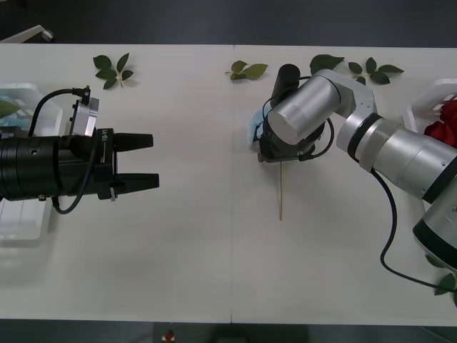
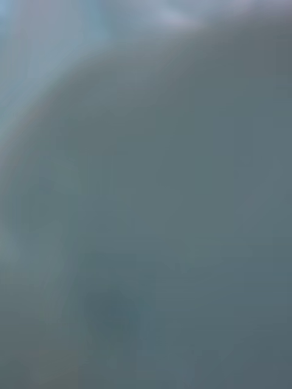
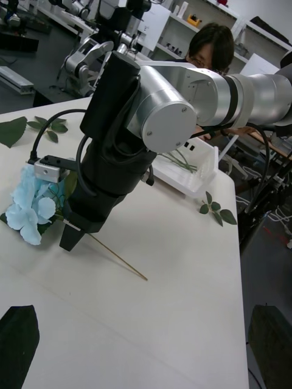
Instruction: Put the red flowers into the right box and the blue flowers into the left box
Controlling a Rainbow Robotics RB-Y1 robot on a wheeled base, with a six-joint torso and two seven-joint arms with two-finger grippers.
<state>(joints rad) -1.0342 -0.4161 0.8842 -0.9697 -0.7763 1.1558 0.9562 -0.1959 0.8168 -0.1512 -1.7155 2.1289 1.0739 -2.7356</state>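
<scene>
A pale blue flower (image 1: 252,128) lies mid-table with its thin stem (image 1: 281,193) running toward the near edge. My right gripper (image 1: 270,151) points down right at the bloom, touching or nearly touching it. In the left wrist view the blue flower (image 3: 27,205) sits beside the right gripper (image 3: 70,236), and the stem (image 3: 118,259) trails away from it. My left gripper (image 1: 141,161) hangs open and empty at the left, in front of the left box (image 1: 21,227). Red flowers (image 1: 443,127) lie in the right box (image 1: 423,106).
Loose green leaf sprigs lie along the far edge (image 1: 113,70), (image 1: 246,70), (image 1: 325,63), (image 1: 375,70). Another leaf (image 1: 446,283) rests at the near right. The left arm's body covers much of the left box. A black cable (image 1: 389,236) loops under the right arm.
</scene>
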